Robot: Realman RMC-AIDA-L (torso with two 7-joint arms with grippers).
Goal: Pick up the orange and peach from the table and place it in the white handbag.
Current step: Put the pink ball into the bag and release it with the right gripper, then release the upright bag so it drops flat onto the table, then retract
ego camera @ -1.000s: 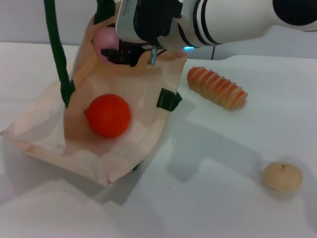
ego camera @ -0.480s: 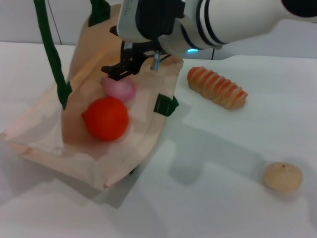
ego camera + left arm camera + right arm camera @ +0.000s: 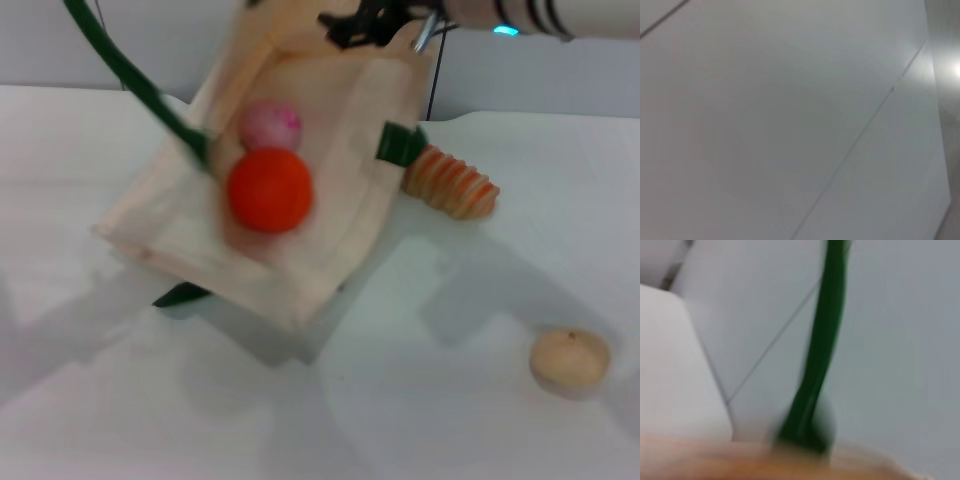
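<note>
The white handbag [image 3: 345, 100] is a cream cloth tote, tilted up on the table with its mouth toward me. The orange [image 3: 268, 190] lies inside it, and the peach [image 3: 271, 127] lies inside just behind the orange, touching it. My right gripper [image 3: 372, 22] is above the bag's far rim at the top of the head view, empty, its dark fingers apart. A dark green handle [image 3: 130, 75] runs up and off to the left. The right wrist view shows a green handle [image 3: 817, 365] and a strip of the bag's cloth [image 3: 790, 465]. My left gripper is out of view.
A long orange-and-cream striped roll [image 3: 455, 185] lies on the white table [image 3: 420, 420] right beside the bag's green tab [image 3: 398, 143]. A pale tan round fruit [image 3: 568, 358] sits at the front right. The left wrist view shows only a plain wall.
The peach dropped from my right gripper into the bag beside the orange. The gripper then rose up and to the right. The bag shifted right and tipped up, carrying both fruits along.
</note>
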